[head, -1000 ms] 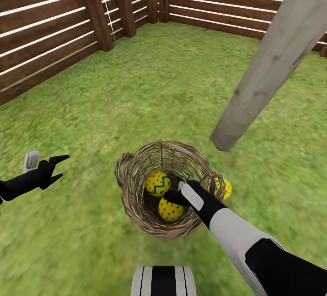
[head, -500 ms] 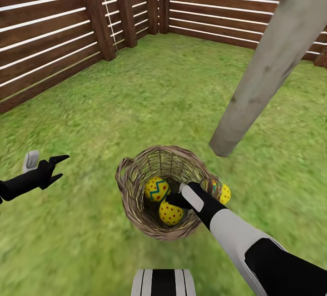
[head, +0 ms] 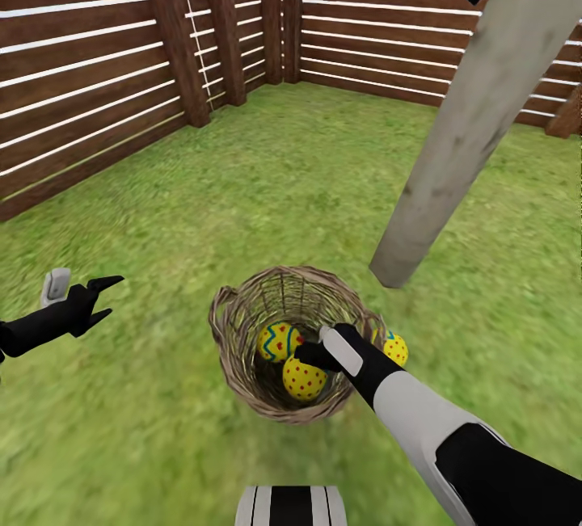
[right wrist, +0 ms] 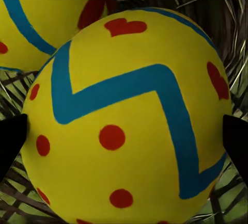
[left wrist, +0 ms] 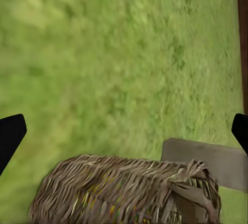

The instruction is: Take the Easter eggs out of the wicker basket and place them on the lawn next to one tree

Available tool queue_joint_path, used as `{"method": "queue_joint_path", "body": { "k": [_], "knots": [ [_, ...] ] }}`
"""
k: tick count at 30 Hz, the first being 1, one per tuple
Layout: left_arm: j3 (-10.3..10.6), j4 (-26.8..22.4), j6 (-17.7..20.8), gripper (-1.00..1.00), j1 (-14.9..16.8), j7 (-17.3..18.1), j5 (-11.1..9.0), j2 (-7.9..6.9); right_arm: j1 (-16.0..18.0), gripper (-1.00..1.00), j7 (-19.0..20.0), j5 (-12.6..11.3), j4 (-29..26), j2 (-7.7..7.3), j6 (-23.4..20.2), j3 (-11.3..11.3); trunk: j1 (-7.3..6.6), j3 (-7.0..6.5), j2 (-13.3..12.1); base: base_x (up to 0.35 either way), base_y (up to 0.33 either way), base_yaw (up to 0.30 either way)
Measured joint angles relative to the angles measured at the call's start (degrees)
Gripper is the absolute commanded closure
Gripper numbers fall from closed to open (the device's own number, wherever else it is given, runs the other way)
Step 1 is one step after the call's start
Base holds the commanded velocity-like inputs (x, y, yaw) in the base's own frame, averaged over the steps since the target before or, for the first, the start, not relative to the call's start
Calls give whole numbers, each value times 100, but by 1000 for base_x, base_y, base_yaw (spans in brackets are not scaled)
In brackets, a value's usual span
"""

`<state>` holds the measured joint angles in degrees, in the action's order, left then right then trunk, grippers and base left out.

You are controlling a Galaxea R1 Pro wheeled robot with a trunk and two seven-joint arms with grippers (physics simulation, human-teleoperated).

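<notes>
Second-egg pickup: right gripper [head: 301,352], jaws closed on an Easter egg [right wrist: 126,121] inside the wicker basket [head: 234,348], must next lift it out.

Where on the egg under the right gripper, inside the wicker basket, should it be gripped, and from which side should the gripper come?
Grip the egg across its widest middle, coming straight down through the wicker basket's open top. The woven walls block any sideways approach, and the rounded shell would probably slip if pinched off-centre. The right gripper already has a fingertip on each flank.

three easter eggs [head: 280,342], one wicker basket [head: 234,348], one tree [head: 469,118]
</notes>
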<state>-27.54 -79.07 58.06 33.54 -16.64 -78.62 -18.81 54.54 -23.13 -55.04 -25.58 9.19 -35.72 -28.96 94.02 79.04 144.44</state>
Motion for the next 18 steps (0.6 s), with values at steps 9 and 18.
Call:
{"method": "queue_joint_path", "body": {
  "k": [9, 18],
  "knots": [
    [0, 0, 0, -100, 1, 0, 8, 0, 0, 100, 3, 5, 0, -9, -7, 1, -23, -200, -12, 0, 0, 0],
    [87, 52, -25, -100, 0, -1, 16, 151, 0, 100, -1, 9, -25, 18, -44, 7, -46, -399, -24, 0, 0, 0]
  ]
}}
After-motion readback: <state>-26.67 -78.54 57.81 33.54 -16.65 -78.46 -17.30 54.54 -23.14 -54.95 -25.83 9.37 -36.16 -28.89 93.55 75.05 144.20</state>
